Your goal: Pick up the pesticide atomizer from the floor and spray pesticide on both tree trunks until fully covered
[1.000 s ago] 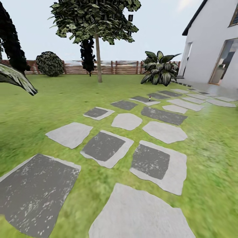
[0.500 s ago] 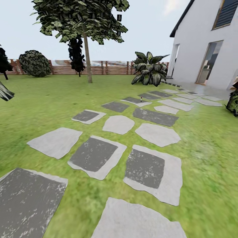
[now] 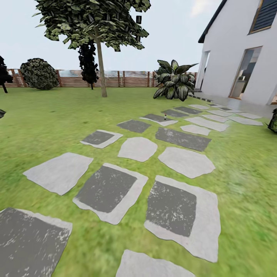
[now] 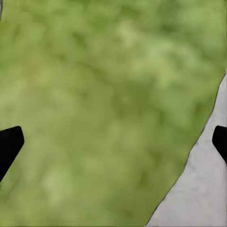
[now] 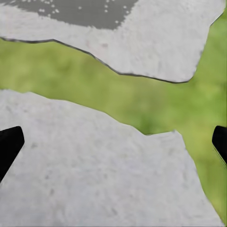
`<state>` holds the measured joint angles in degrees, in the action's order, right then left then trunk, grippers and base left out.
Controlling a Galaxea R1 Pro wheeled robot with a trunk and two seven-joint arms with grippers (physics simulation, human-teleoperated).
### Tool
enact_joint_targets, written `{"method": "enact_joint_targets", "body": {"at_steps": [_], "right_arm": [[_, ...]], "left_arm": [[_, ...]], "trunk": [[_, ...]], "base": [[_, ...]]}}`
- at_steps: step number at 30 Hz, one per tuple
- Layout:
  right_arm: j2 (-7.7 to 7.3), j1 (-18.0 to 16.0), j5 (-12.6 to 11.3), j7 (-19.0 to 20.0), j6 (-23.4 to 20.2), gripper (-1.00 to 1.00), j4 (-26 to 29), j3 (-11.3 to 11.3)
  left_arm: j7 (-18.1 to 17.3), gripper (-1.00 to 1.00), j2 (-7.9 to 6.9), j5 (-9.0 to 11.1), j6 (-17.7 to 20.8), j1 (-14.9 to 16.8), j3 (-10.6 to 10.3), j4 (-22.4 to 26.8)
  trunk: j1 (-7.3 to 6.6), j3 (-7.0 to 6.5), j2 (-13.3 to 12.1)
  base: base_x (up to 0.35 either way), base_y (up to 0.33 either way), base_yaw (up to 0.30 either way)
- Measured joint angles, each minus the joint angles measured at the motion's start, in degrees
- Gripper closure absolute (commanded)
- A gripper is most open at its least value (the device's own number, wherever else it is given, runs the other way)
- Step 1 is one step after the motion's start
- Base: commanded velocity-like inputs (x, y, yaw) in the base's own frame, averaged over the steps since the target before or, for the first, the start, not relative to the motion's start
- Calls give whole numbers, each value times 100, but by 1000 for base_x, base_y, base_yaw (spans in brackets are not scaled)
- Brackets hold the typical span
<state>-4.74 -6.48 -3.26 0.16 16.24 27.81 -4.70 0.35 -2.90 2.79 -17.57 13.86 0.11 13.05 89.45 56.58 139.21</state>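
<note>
The pesticide atomizer (image 3: 164, 115) is a very small dark object standing on a stone slab (image 3: 159, 118) far ahead of you, well apart from both jaws; it is too small to tell any detail. Further behind it and to the left stands one tree (image 3: 92, 23), with its thin tree trunk (image 3: 101, 69) rising from the grass floor (image 3: 46, 115). A second, darker tree (image 3: 87, 61) stands close to the wooden fence (image 3: 127, 79) that closes the garden.

Your left jaws (image 4: 113, 142) stand wide open, and their two dark fingertips (image 4: 9, 144) show at opposite edges of the left wrist view. Between them you see only blurred green grass, with the edge of a pale slab (image 4: 203, 184) beside one tip.

Your right jaws (image 5: 113, 142) are also spread wide and hold nothing. Between them lies a pale grey slab (image 5: 90, 175), and beyond it a strip of grass and another slab (image 5: 142, 42).

A round bush (image 3: 38, 74), a broad-leaved plant (image 3: 175, 80) and a white house (image 3: 246, 50) stand far off.
</note>
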Motion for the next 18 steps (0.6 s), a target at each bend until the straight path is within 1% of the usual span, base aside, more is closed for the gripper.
{"method": "enact_joint_targets", "body": {"at_steps": [5, 9, 18], "right_arm": [[0, 0, 0, 0, 0, -100, -5, 0], [0, 1, -4, 0, 5, -100, -171, 0], [0, 0, -7, 0, 8, -100, -235, -1]], "left_arm": [[0, -100, 0, 0, 0, 0, 0, 0], [0, -100, 0, 0, 0, 0, 0, 0], [-1, -100, 0, 0, 0, 0, 0, 0]], "trunk": [[0, 0, 0], [0, 0, 0], [0, 0, 0]], "base": [[340, 0, 0], [340, -29, 0], [323, -131, 0]]}}
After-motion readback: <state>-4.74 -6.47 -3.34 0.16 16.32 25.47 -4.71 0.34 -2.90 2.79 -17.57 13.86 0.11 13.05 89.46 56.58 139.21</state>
